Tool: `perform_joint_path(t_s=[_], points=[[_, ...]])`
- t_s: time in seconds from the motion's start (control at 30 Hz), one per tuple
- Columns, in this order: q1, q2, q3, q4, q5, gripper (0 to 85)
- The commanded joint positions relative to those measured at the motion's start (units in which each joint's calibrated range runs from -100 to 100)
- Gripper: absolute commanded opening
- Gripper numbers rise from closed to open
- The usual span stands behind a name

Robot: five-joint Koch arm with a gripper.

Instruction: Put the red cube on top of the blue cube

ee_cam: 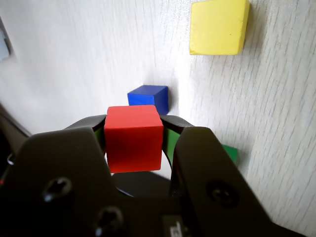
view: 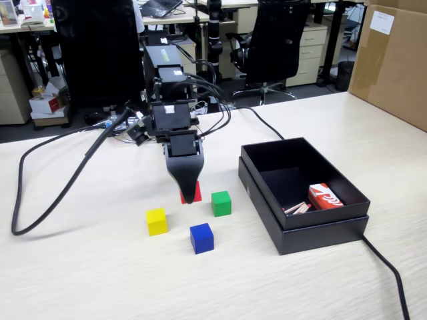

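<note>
The red cube [ee_cam: 133, 143] sits between the two black jaws, which press on its left and right faces. My gripper [ee_cam: 134, 123] is shut on it. In the fixed view the gripper [view: 189, 193] points down at the table, and only a sliver of the red cube [view: 195, 195] shows behind the jaw; I cannot tell whether it is off the table. The blue cube [view: 201, 238] stands alone on the table, nearer the camera than the gripper. In the wrist view the blue cube [ee_cam: 148, 98] lies just beyond the red one.
A green cube [view: 221, 203] stands right of the gripper and a yellow cube [view: 157, 221] left of it. An open black box [view: 320, 233] holding a red-and-white carton [view: 325, 197] lies at the right. A black cable [view: 40, 200] loops at the left; a cardboard box [view: 393, 60] stands far right.
</note>
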Motion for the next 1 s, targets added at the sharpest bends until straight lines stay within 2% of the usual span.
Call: perform_joint_path(t_s=[0.0,0.17,0.43,0.77,0.97], points=[[0.0,1.28,6.28,-0.56,-0.1,0.7],[0.1,11.49,12.72,-0.64,0.24,0.8],[0.54,16.08,15.35,-1.07,0.88,0.8],[0.98,15.74,27.23,-14.38,1.61,0.7],[1.32,23.31,34.39,-16.54,1.9,0.8]])
